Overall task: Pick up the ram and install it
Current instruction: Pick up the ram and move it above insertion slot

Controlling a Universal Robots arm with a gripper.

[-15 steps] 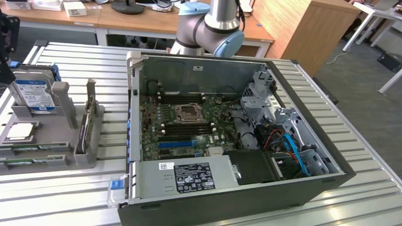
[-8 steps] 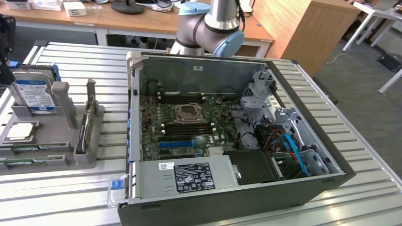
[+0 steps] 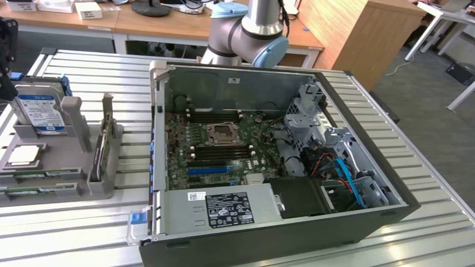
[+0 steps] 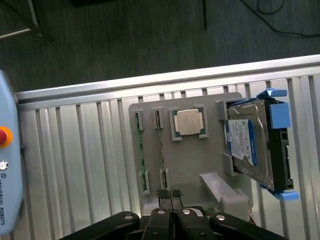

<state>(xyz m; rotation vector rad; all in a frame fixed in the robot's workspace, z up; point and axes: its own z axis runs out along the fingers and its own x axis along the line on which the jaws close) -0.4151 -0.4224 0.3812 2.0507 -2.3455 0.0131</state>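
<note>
Ram not lifted yet, and it's early in the job.
The claw point(image 4: 170, 192) hangs over the grey holder point(image 4: 195, 160) on the tabletop point(image 4: 75, 150), fingers pressed together and empty. The ram point(image 4: 161, 150) sits on edge in its holder slot. Picking up and installing in the open computer case point(image 3: 245, 83) both remain.

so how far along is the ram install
Nothing looks done yet. Both ram sticks sit in their slots on the grey holder, next to the CPU and hard drive. The gripper hovers above the holder, shut and holding nothing. All of it is left: the memory slots on the motherboard look empty.
</note>
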